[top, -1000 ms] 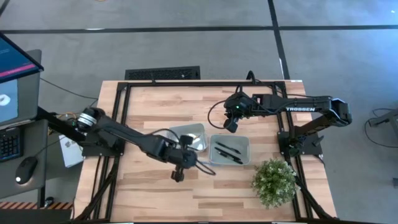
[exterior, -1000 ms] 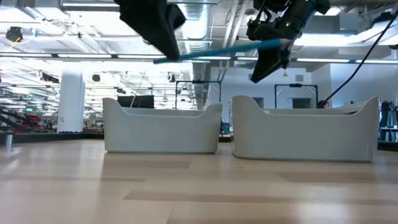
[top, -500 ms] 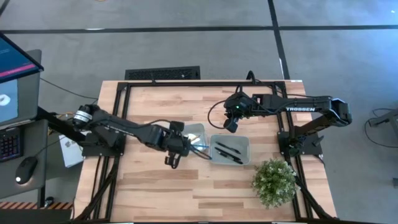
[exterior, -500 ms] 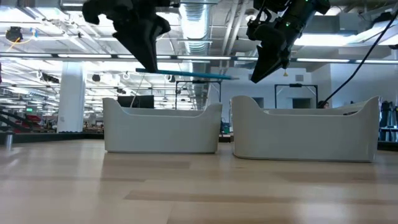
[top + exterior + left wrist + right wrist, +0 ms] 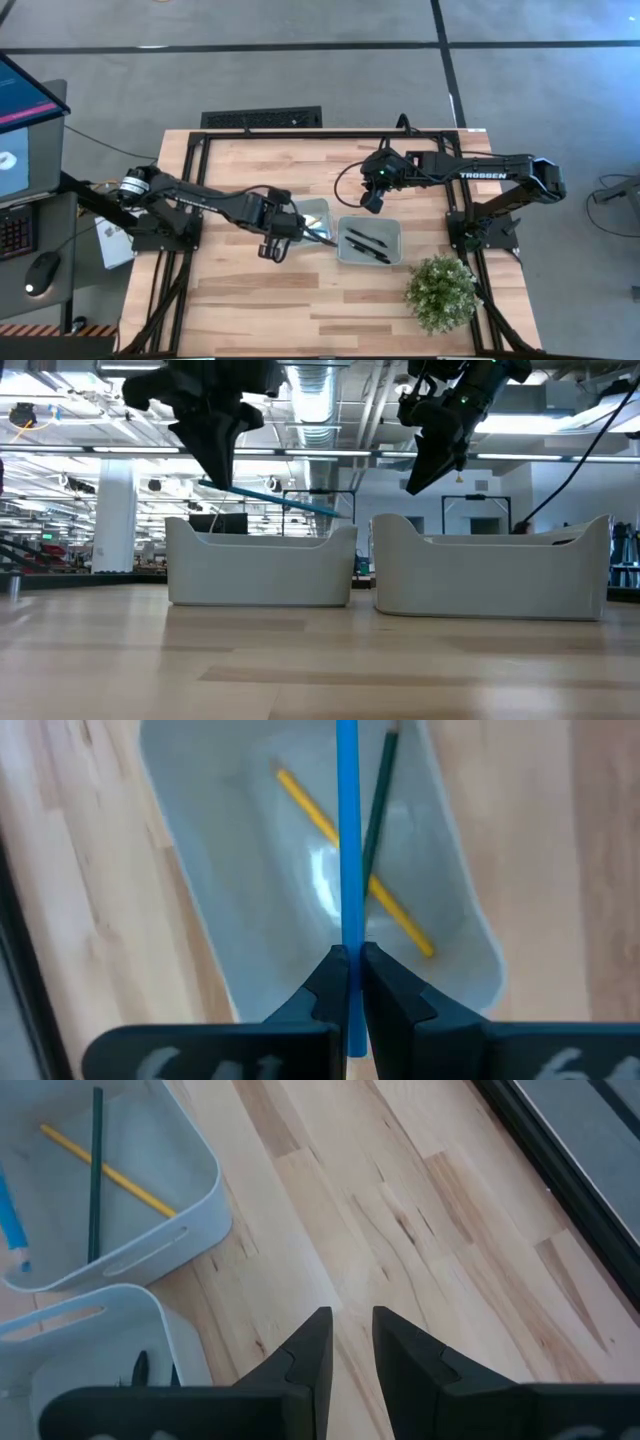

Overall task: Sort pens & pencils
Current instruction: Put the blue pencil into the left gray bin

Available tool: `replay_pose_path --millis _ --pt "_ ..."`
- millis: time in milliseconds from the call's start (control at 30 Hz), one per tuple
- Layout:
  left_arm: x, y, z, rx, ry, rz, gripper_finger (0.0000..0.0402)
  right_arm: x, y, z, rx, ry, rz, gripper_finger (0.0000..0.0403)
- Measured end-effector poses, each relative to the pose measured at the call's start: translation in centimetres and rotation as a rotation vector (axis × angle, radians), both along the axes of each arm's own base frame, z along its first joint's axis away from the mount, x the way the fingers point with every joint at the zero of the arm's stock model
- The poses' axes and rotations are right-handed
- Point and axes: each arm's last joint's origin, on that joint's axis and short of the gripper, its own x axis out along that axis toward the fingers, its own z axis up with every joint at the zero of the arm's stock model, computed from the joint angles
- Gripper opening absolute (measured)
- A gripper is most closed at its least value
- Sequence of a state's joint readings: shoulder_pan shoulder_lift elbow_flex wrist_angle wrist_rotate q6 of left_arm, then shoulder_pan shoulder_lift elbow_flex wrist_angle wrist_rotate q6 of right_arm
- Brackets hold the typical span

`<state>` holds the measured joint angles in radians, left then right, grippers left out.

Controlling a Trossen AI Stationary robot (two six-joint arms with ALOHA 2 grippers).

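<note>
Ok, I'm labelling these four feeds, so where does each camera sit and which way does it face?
High: above the table, looking straight down; both arms show.
Low: at tabletop height, looking level at both bins; both grippers hang from above.
Left wrist: on the left arm, looking down past the left gripper, shut on the blue pencil.
Right wrist: on the right arm, over bare table.
Both wrist views share the yellow pencil.

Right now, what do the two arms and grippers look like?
Both arms are dark, slim and jointed. The right arm carries white TROSSEN lettering, a black cable looping near its wrist, and a small green light by the right gripper. The left arm has a silvery joint at its base. The left gripper has two dark, wedge-shaped fingers.
</note>
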<state>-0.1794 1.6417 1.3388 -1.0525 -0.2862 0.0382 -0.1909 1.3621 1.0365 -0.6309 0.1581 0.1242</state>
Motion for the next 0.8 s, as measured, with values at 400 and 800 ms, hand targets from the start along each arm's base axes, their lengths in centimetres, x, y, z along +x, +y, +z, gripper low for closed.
replay_pose_path --millis 400,800 --pt "-0.3 0.8 -0.9 0.016 0.031 0.024 0.0007 0.0 0.0 0.0 0.0 0.002 0.0 0.0095" --pt "-0.2 1.6 -4.8 -0.041 -0.019 -0.024 0.0007 0.0 0.0 0.0 0.0 0.0 0.0 0.0095"
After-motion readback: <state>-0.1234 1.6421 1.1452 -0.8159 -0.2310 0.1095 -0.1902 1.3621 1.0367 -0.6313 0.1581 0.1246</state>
